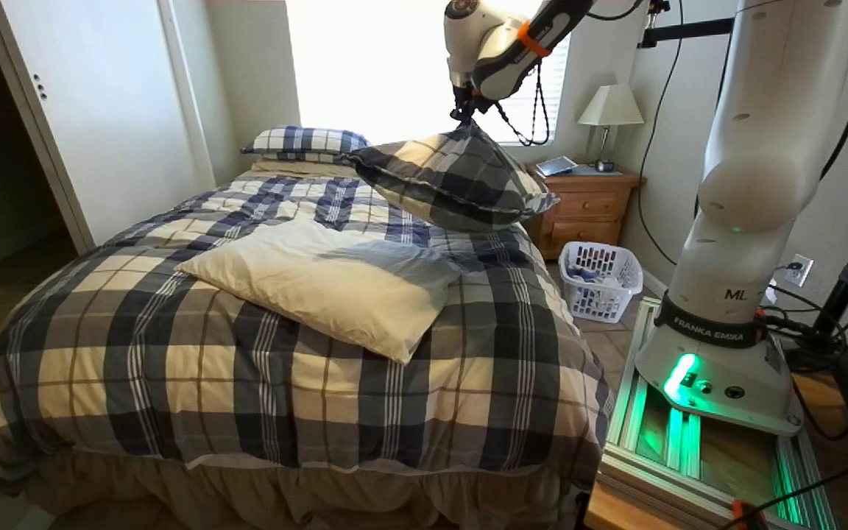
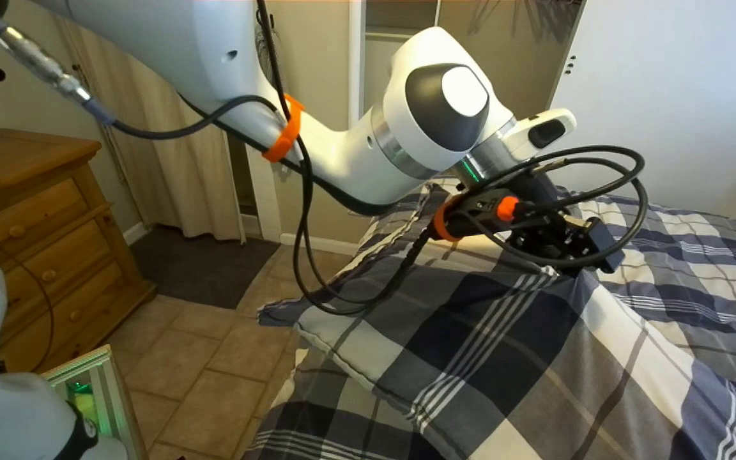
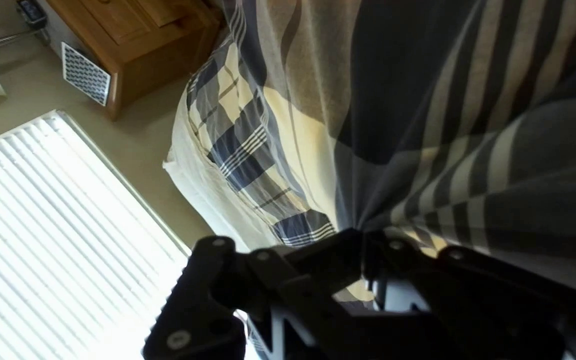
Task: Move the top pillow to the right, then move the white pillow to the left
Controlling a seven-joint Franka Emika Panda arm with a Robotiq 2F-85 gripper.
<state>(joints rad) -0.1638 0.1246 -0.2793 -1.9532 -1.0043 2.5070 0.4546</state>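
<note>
The top pillow, plump and plaid, hangs by its upper middle from my gripper in an exterior view, beside the bed's far edge and nightstand. It also fills much of an exterior view as a plaid pillow, its cloth bunched up at the gripper. In the wrist view the jaws of the gripper are pressed together with folds of plaid cloth running into them. The white pillow lies flat and wrinkled across the bed, partly under a shadow.
A plaid pillow rests at the head of the bed. Past the bed's side stand a wooden nightstand with a lamp, and a white laundry basket. A dresser stands by the wall.
</note>
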